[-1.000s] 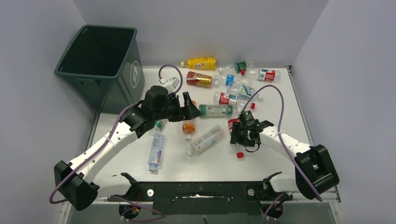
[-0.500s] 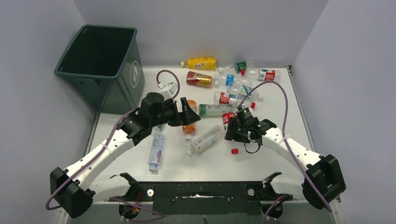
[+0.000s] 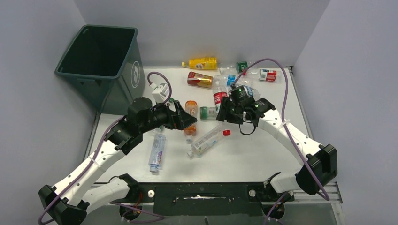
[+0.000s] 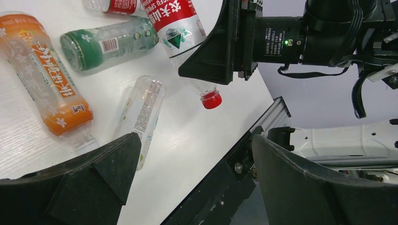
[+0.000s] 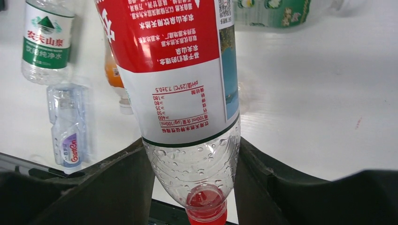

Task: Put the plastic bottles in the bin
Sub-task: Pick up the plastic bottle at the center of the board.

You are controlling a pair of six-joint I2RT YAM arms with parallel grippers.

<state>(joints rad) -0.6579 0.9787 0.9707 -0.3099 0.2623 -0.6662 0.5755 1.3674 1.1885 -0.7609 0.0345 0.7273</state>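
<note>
My right gripper (image 3: pixel 224 116) is shut on a clear red-labelled bottle (image 3: pixel 218 98) and holds it above the table, red cap (image 5: pixel 205 207) pointing down; the fingers (image 5: pixel 117 187) clamp its shoulder in the right wrist view. It also shows in the left wrist view (image 4: pixel 176 23). My left gripper (image 3: pixel 187 117) is open and empty, hovering beside an orange bottle (image 3: pixel 190 112), which lies at the left in its wrist view (image 4: pixel 49 84). The dark green bin (image 3: pixel 101 51) stands off the table's far left corner. Several more bottles lie on the table.
A green-labelled bottle (image 3: pixel 207 112), a clear bottle (image 3: pixel 206 139) and a blue-labelled one (image 3: pixel 157 152) lie mid-table. Yellow (image 3: pixel 202 63), red-gold (image 3: pixel 200 79), green-labelled (image 3: pixel 241 67) and red-labelled (image 3: pixel 267 75) bottles lie at the far edge. Grey walls enclose the table.
My right gripper has lifted the red-labelled bottle off the table and carried it up and toward the far left. My left arm has drawn back only slightly to the left, still open.
</note>
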